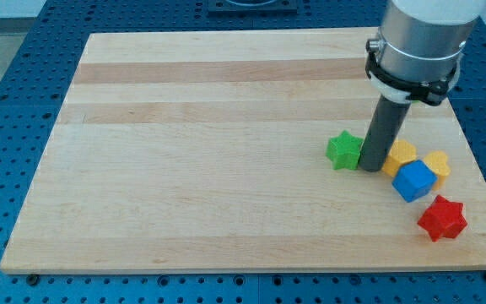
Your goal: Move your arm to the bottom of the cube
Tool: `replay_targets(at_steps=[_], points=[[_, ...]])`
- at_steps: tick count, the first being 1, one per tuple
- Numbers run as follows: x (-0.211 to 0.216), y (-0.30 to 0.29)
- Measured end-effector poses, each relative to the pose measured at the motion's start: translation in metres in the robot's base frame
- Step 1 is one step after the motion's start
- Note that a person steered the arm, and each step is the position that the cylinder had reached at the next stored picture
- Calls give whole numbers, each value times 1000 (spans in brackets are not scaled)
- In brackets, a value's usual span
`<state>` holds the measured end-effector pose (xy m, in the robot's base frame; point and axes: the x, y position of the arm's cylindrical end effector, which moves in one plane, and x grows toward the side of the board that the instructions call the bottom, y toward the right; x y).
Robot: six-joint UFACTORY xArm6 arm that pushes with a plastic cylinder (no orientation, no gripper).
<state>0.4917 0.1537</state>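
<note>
Tip (370,169) down on board (209,169), between green star (343,150) and blue cube (414,181), up-left of cube; no gripper, bare rod; likely staged to swing under cube's lower edge.

Oblique view down (high, near) onto board (184,169).
</note>
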Motion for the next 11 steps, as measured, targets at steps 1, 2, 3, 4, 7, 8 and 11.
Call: replay_targets(at_steps=[1, 2, 3, 4, 7, 8, 11], points=[[17, 0], [35, 0], [44, 0], [50, 0], [58, 0], [58, 0], [58, 10]])
